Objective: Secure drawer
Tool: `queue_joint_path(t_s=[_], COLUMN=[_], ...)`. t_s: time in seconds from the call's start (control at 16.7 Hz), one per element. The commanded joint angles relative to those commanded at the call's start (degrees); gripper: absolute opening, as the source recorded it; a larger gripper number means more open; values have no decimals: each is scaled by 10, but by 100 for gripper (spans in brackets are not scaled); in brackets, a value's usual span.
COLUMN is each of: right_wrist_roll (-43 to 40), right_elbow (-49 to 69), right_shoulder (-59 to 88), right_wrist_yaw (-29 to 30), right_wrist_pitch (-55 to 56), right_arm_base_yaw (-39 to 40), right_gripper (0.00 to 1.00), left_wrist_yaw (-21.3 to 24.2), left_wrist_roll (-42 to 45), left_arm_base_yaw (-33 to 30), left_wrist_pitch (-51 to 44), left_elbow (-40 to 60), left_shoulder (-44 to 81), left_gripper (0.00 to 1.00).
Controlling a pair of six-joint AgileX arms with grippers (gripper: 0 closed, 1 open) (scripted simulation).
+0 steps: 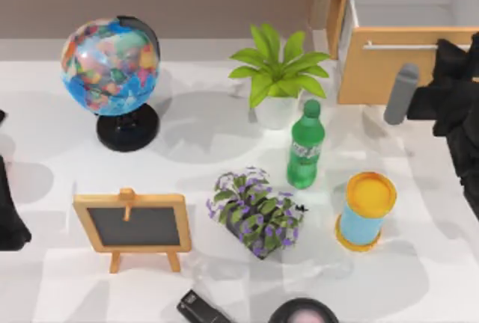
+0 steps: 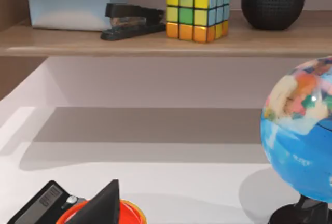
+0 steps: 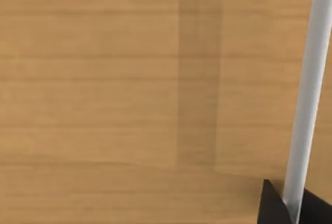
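Observation:
The drawer stands at the table's far right, pulled out so that its white inner walls show behind the light tan front panel. A thin silver bar handle runs across the panel. My right gripper is at the right end of that handle. In the right wrist view the handle passes between the two dark fingertips, which sit tight against it in front of the wooden front panel. My left gripper stays parked at the table's left edge.
On the table stand a globe, a potted plant, a green bottle, a purple flower pot, a small chalkboard and a blue cup. The long shelf holds a cube, stapler and tissue box.

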Motion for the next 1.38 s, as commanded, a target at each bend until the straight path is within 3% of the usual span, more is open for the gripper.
queue_joint_path(t_s=[1.38], right_wrist_roll=[1], right_elbow=[244], right_shoulder=[102], right_wrist_yaw=[-30], right_wrist_pitch=[-145], right_arm_base_yaw=[-32], right_gripper=[0], left_wrist_yaw=[0], left_wrist_roll=[0], left_arm_base_yaw=[0], left_wrist_pitch=[0], left_elbow=[0], left_shoulder=[0], left_gripper=[100])
